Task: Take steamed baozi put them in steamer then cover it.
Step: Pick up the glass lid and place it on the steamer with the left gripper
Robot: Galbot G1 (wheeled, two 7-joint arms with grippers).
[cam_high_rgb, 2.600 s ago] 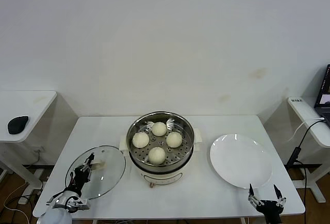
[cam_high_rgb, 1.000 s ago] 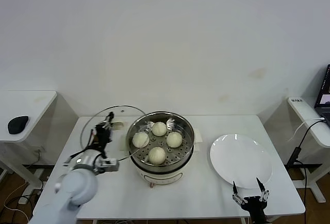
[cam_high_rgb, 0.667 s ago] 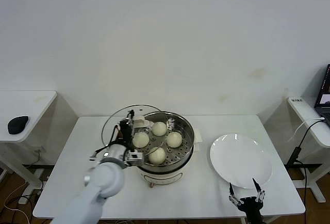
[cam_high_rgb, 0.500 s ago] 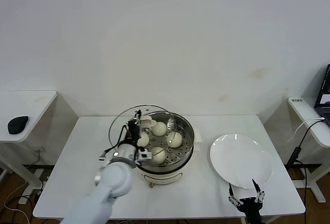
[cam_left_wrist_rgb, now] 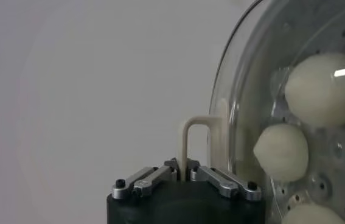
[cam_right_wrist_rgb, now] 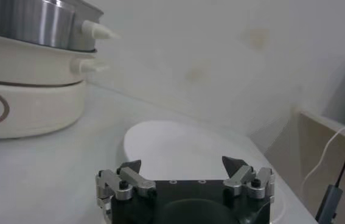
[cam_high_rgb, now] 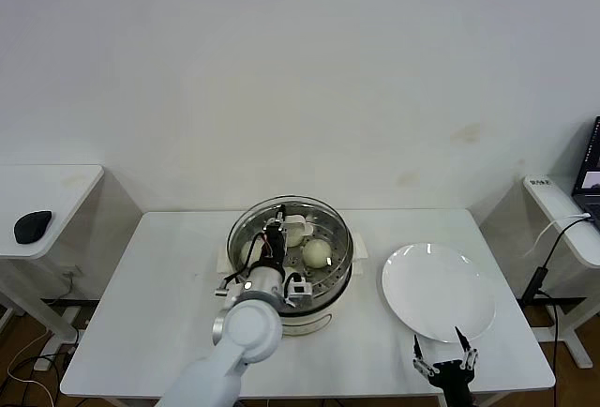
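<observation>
The steel steamer [cam_high_rgb: 330,276] stands mid-table on its cream base [cam_right_wrist_rgb: 26,103]. Inside it lie steamed baozi [cam_high_rgb: 319,252], cream-white and round, also showing through the glass [cam_left_wrist_rgb: 323,88]. The clear glass cover [cam_high_rgb: 311,208] sits over the steamer's mouth, lined up with its rim; I cannot tell whether it rests on it. My left gripper [cam_high_rgb: 274,240] is above the pot, shut on the cover's cream handle [cam_left_wrist_rgb: 185,143]. The right gripper [cam_high_rgb: 445,365] waits open at the table's front right, near the plate, with nothing between its fingers.
A flat white plate [cam_high_rgb: 438,292] lies right of the steamer on the white table [cam_high_rgb: 141,313]. A side desk with a black mouse [cam_high_rgb: 33,226] stands at the left. Another desk [cam_high_rgb: 562,210] with cables is at the right.
My left gripper has carried the cover rightwards from the left of the steamer to over its mouth. The right gripper has shifted a little to the left.
</observation>
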